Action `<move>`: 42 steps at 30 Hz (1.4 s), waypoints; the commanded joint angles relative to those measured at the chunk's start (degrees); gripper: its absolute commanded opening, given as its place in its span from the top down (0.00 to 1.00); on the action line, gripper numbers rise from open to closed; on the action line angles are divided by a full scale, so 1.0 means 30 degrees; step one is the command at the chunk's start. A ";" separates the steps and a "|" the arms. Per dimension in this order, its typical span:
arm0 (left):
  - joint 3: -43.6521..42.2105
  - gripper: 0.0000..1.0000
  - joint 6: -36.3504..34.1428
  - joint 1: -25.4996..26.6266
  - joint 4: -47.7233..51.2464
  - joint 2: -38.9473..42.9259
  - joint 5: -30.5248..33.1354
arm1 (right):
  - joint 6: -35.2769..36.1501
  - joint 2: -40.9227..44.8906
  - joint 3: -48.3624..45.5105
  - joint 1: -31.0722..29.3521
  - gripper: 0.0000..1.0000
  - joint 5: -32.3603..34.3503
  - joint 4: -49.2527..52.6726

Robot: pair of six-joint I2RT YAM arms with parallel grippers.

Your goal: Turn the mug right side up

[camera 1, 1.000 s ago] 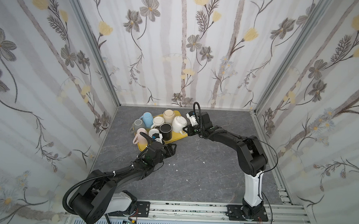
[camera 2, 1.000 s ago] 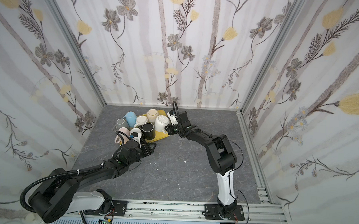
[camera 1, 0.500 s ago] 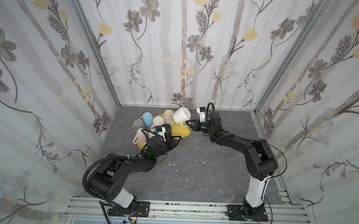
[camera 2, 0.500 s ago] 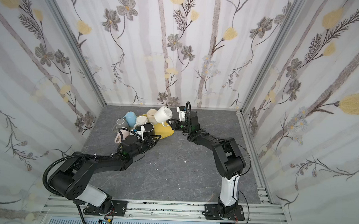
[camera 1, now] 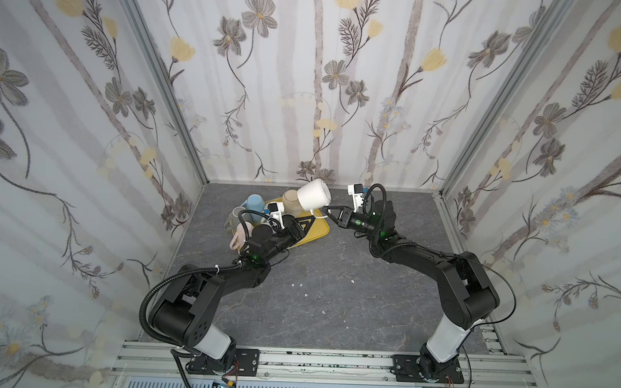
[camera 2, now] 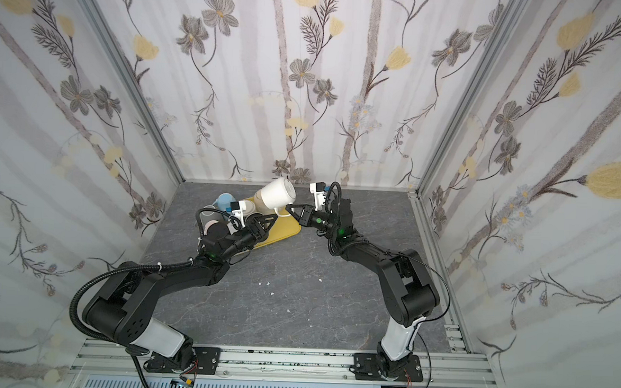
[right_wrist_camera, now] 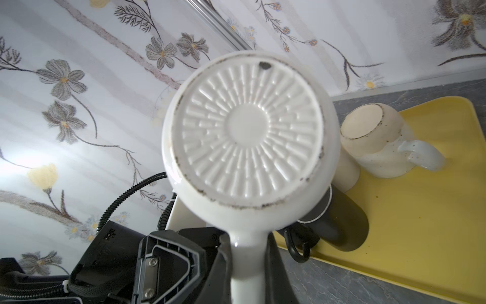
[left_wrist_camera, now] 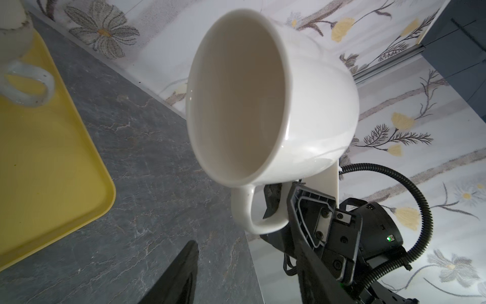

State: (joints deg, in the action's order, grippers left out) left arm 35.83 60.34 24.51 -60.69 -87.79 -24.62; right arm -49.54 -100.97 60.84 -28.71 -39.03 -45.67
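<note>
White mug (camera 1: 314, 198) aloft near yellow tray (camera 1: 316, 232) edge

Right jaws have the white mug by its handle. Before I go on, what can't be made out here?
- Left gripper: exact jaw gap unclear. The left wrist view shows both fingers, apart but cut by the frame edge, and the top views are too small.
- Mug cluster at the yellow tray: several hidden under the left arm in both top views.
- Black mug: partly hidden behind the white mug, right wrist view.
</note>
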 commanded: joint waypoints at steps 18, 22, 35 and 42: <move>0.2408 1.00 -0.2274 -0.0030 0.2448 0.1534 -0.1433 | -0.1624 0.0997 -0.1332 -0.0332 1.00 -0.1366 -0.4454; 0.3386 1.00 -0.4281 0.0190 0.5631 0.2090 -0.0871 | -0.0211 0.1819 -0.1945 -0.0001 0.71 -0.0365 -0.2145; 1.0911 1.00 -1.2622 0.2706 1.7872 -0.1782 0.3724 | 0.4862 0.6705 -0.4341 0.2804 0.43 0.4750 0.7362; 1.9325 1.00 -1.7554 0.3553 2.5490 -0.7858 0.7030 | 0.5554 0.8273 -0.6540 0.4360 0.41 0.5073 1.0048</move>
State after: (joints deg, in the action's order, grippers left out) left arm 87.77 17.98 34.57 6.17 -107.24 -9.85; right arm -34.74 -77.32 43.07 -16.47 -24.86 -20.34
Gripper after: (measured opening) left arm 0.112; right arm 0.591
